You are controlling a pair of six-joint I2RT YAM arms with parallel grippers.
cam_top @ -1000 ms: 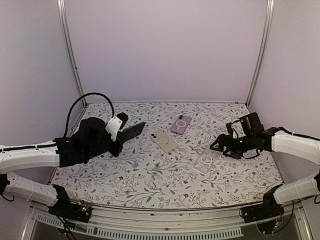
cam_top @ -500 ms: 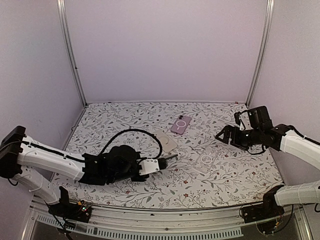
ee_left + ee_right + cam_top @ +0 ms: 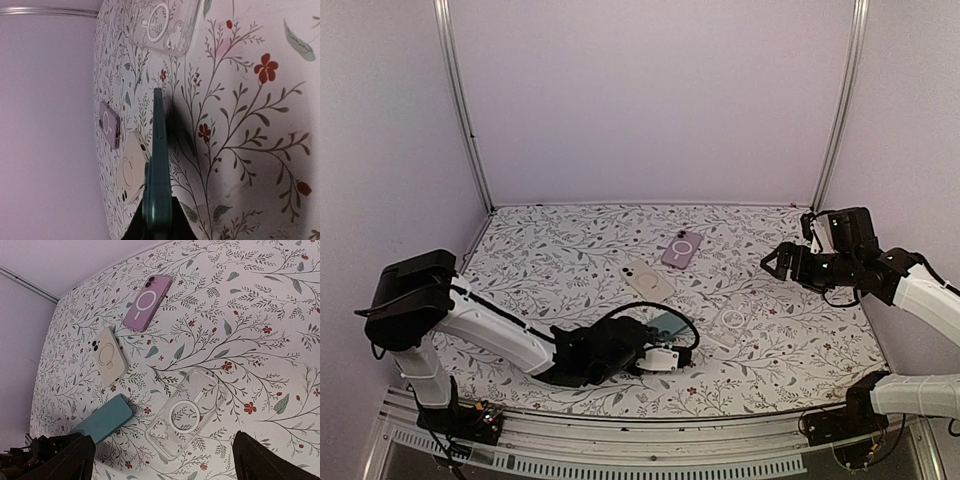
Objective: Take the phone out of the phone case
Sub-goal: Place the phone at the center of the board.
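- Floral desk (image 3: 520, 250): the teal phone case is low over its front centre, long axis pointing back-right.
- Right hand (image 3: 775, 262): spread wide, raised at the right.
- Left hand (image 3: 658, 342): clamped on the teal phone case's near end.
- Clear case (image 3: 187, 412): empty, the desk's pattern showing through.
- Only the left wrist view shows the teal phone case edge-on; I cannot tell whether a phone is inside.

Teal phone case (image 3: 102, 421) (end in left tool (image 3: 158, 227)) is beside the empty clear case (image 3: 187, 412).

The nearest phone or phone case (image 3: 667, 324) is left of the empty case (image 3: 730, 322); a phone (image 3: 648, 281) lies behind, another phone (image 3: 681, 249) farther back-right.
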